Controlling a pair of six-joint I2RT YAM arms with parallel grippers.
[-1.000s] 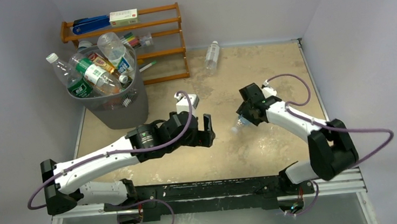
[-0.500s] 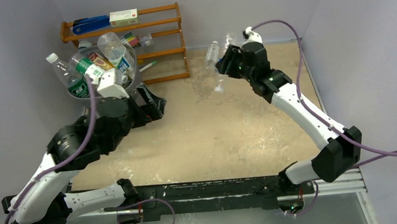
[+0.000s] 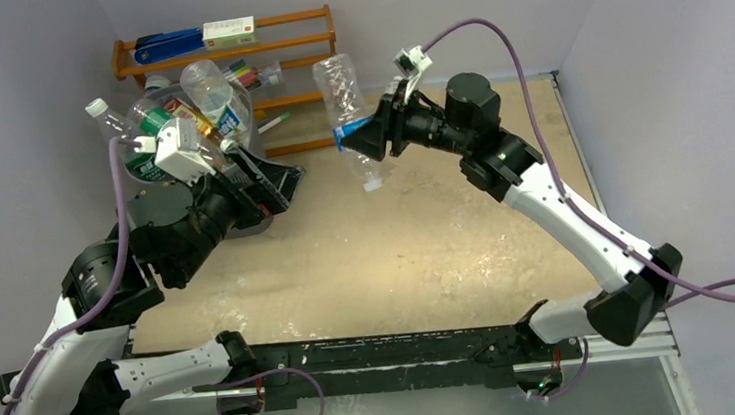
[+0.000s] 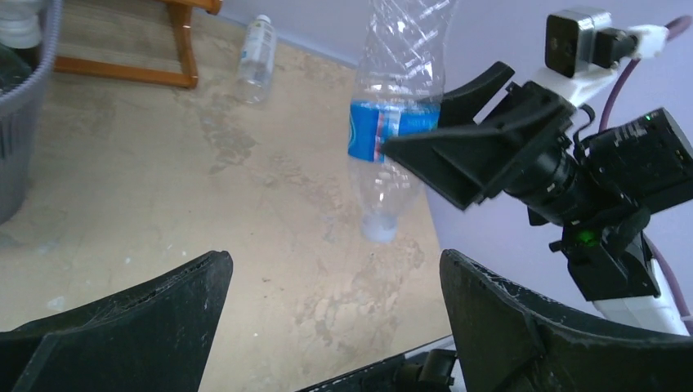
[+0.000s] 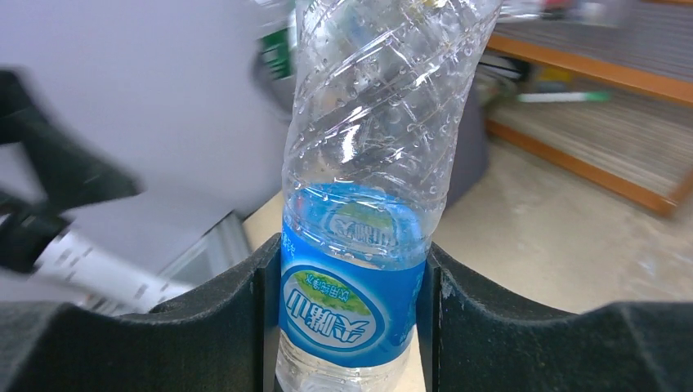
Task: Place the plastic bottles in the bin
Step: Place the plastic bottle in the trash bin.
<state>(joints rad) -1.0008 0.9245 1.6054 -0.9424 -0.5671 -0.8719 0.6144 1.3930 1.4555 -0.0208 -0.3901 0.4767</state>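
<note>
My right gripper (image 3: pixel 377 131) is shut on a clear plastic bottle with a blue label (image 3: pixel 347 109), holding it in the air above the table, to the right of the bin. The right wrist view shows the label (image 5: pixel 355 306) squeezed between both fingers, cap end down. The grey bin (image 3: pixel 249 112) at the back left is heaped with several bottles (image 3: pixel 175 119). My left gripper (image 3: pixel 271 188) hangs wide open and empty just in front of the bin. Another clear bottle (image 4: pixel 255 51) lies on the table near the rack; the top view hides it.
An orange wooden rack (image 3: pixel 299 43) with markers and boxes stands against the back wall, right behind the bin. A green marker (image 5: pixel 564 96) lies on its lower shelf. Purple walls close in the table on the left, back and right.
My right arm lifted the blue-labelled bottle off the table and carried it back and left toward the bin. My left arm swung from the table's middle to the bin, jaws opening fully.
</note>
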